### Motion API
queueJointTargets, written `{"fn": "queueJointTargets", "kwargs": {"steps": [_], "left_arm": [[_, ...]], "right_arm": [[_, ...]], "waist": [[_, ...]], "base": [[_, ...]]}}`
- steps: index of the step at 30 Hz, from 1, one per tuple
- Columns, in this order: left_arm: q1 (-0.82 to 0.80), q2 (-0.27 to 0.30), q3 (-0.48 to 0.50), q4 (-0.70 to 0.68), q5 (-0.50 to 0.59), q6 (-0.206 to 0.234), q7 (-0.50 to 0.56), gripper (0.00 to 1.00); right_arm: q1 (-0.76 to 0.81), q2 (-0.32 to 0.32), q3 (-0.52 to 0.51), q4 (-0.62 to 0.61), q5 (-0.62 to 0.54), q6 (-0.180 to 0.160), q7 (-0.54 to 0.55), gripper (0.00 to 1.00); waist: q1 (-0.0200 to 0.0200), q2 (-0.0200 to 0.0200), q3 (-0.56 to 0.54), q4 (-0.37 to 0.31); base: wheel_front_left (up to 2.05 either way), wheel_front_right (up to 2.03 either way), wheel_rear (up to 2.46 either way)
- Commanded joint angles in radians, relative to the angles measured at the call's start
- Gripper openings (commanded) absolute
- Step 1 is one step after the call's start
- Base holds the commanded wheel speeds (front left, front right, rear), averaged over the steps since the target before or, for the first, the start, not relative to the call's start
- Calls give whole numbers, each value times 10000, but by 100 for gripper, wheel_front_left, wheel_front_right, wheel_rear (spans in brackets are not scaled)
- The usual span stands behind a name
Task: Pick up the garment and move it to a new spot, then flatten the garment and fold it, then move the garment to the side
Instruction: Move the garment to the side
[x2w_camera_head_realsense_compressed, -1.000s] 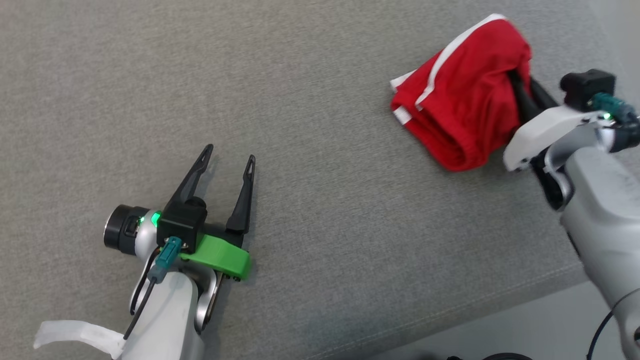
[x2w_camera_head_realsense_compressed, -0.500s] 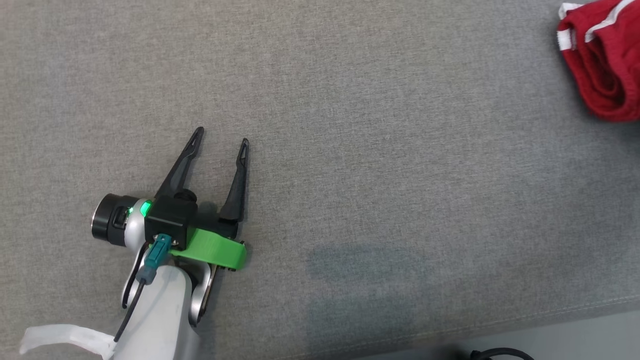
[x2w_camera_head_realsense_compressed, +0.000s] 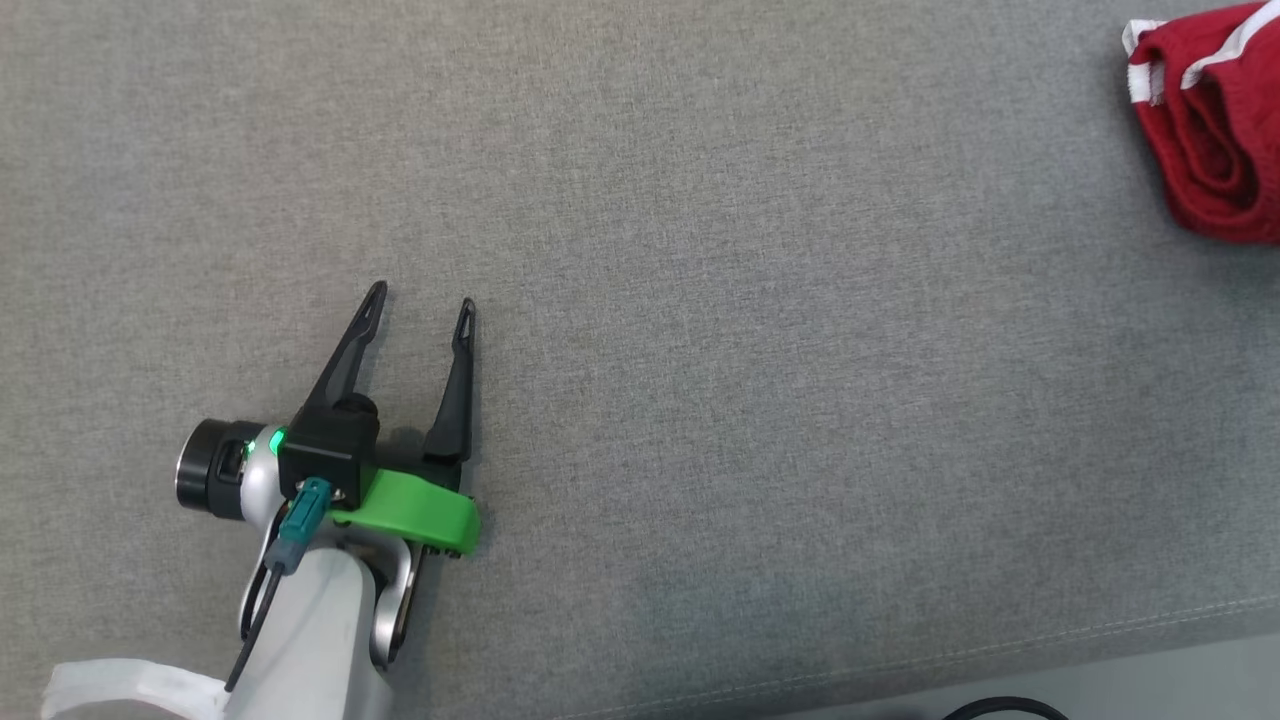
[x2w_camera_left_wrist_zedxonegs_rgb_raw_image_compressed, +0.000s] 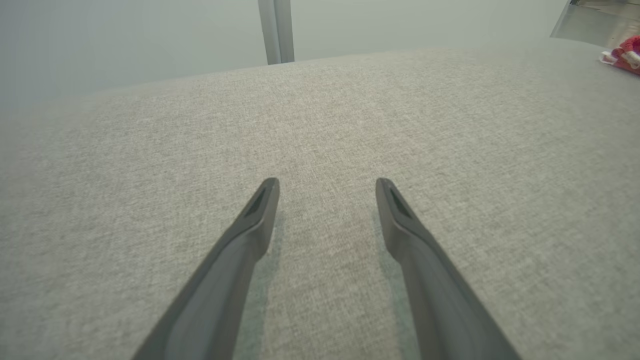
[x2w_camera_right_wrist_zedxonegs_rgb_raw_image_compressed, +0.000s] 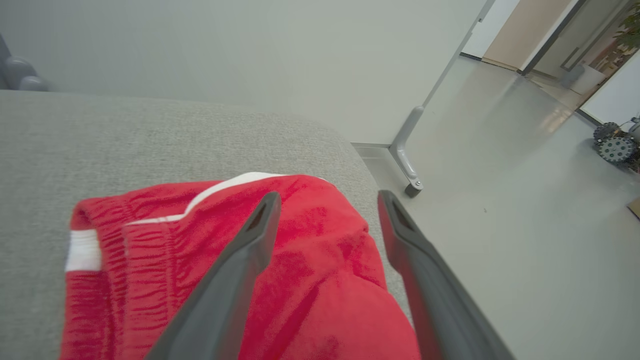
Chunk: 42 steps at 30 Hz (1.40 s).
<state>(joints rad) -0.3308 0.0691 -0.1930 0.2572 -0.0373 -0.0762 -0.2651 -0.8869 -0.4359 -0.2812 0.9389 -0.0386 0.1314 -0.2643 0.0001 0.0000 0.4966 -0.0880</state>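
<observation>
The left claw (x2w_camera_head_realsense_compressed: 421, 298) sits low over the table (x2w_camera_head_realsense_compressed: 800, 350), which is covered in grey woven fabric. Its two dark fingers are spread apart with nothing between them; in the left wrist view the left claw (x2w_camera_left_wrist_zedxonegs_rgb_raw_image_compressed: 326, 182) frames only bare cloth. A green bracket (x2w_camera_head_realsense_compressed: 415, 512) sits at the base of the fingers.

In its own wrist view the right claw (x2w_camera_right_wrist_zedxonegs_rgb_raw_image_compressed: 328, 195) is also spread wide and grips nothing. One finger lies across the red garment (x2w_camera_right_wrist_zedxonegs_rgb_raw_image_compressed: 150, 260) and the other over the table's edge, with the pale floor (x2w_camera_right_wrist_zedxonegs_rgb_raw_image_compressed: 500, 225) beyond. Whether the fingers touch the cloth is unclear.

The garment is a bunched red piece with white stripes and a gathered waistband. It rests on the table near that edge. In the head view the garment (x2w_camera_head_realsense_compressed: 1210, 130) is at the far upper right, well apart from the left claw. In the left wrist view the garment (x2w_camera_left_wrist_zedxonegs_rgb_raw_image_compressed: 625, 52) is a small red patch at the right margin.
</observation>
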Motion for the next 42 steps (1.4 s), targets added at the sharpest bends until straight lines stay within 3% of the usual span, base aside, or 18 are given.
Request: {"fn": "queueJointTargets", "kwargs": {"steps": [1,13,21,42], "left_arm": [[244,-17,153,130,-101,87,17,100],[862,-122,681,486,-455,235,16,100],[1152,-160,1102,748,-608,360,16,100],[2636,-173,1611,1187,-1194,574,16,100]], "right_arm": [[395,491,244,-577,77,-16,2,100],[2279,2217,2291,-3111,1232,-15,2,100],[3783,3076,3128,-4016,1855,-16,2,100],[6834,3794,3110,-5151,1917,-15,2,100]], "waist": [[-1,0,-633,-24],[-1,0,-1936,197],[-1,0,-2571,534],[-1,0,-4577,941]], "base": [[0,0,0],[0,0,0],[0,0,0],[0,0,0]]}}
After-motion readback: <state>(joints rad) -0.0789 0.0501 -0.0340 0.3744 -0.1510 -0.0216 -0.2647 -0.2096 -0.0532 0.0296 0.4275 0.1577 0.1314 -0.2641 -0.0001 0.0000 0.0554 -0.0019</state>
